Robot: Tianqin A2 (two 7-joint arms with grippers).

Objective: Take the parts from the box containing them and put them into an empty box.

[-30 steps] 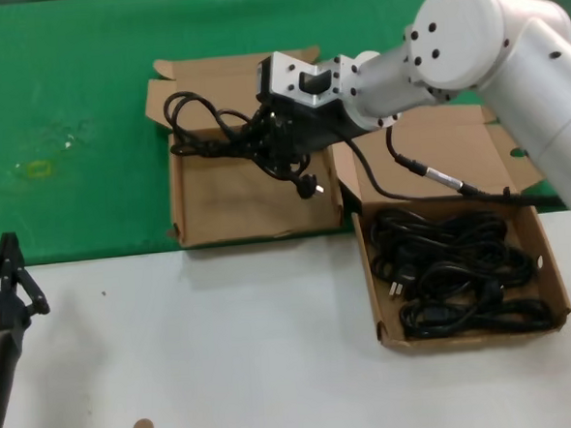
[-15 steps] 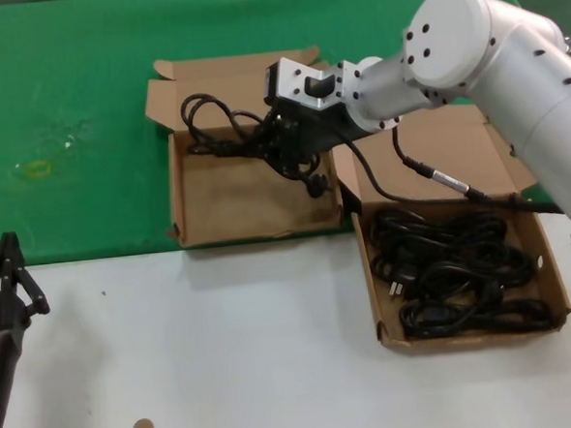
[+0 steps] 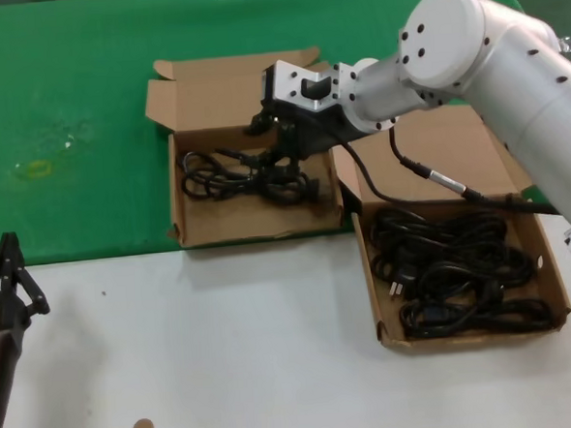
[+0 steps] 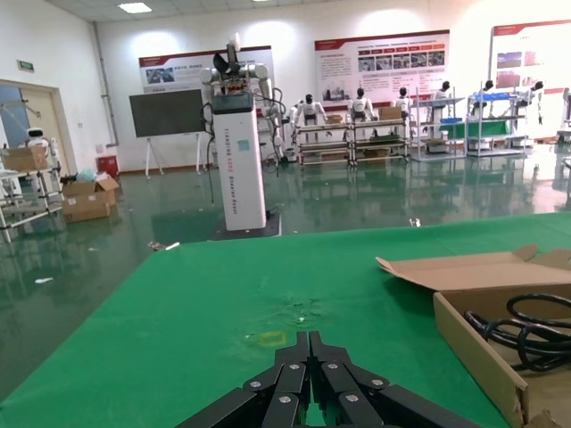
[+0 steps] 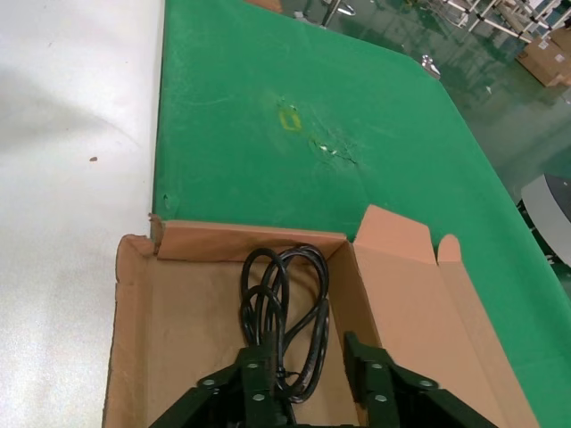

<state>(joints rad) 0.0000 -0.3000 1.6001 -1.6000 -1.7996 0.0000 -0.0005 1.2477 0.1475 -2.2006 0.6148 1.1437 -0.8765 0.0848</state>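
The left box [image 3: 255, 192] is open from above, but the right gripper [image 3: 286, 141] and its arm hang over its far right corner, blocking that side. A cable bundle [image 3: 244, 173] covers the far half of its floor; the near half is bare. The right box [image 3: 463, 261] is packed with cables [image 3: 454, 272], with the arm's own lead crossing its far edge. The white table [image 3: 226, 344] in front lies open. The left gripper [image 3: 4, 285] sits at the near left edge.

You're in a robotics lab or showroom hall: at twelve o'clock, humanoid robots [image 4: 234, 67] stand beneath wall posters [image 4: 381, 61], with shelving racks [image 4: 464, 125] and glossy green flooring [image 4: 134, 232] all around.
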